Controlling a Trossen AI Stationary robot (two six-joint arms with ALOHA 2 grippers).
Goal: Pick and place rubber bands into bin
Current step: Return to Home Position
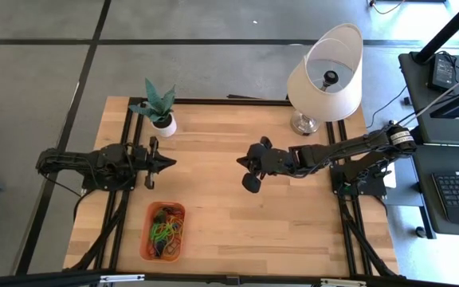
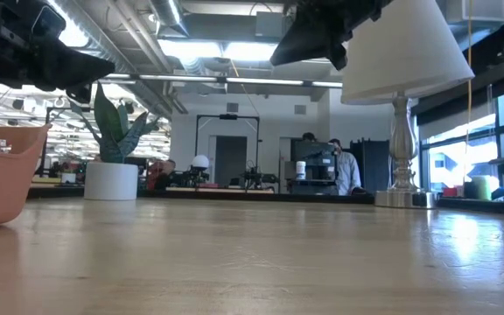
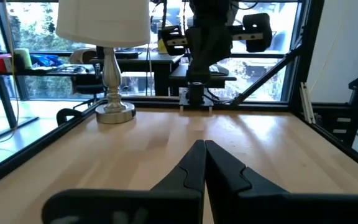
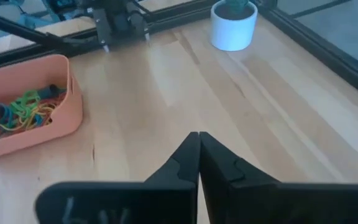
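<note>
The orange bin (image 1: 164, 231) stands near the table's front left and holds a heap of green, yellow, orange and dark rubber bands (image 1: 166, 232); the right wrist view shows the bin (image 4: 27, 109) and the rubber bands (image 4: 18, 112) too. My left gripper (image 1: 170, 163) is shut and level at the table's left edge, just beyond the bin. My right gripper (image 1: 241, 162) is shut, raised over the middle of the table and tilted down. Neither has anything between its fingers.
A white pot with a green plant (image 1: 161, 113) stands at the far left, a lamp with a white shade (image 1: 325, 76) at the far right. Bare wood lies between the two grippers. A black frame rims the table.
</note>
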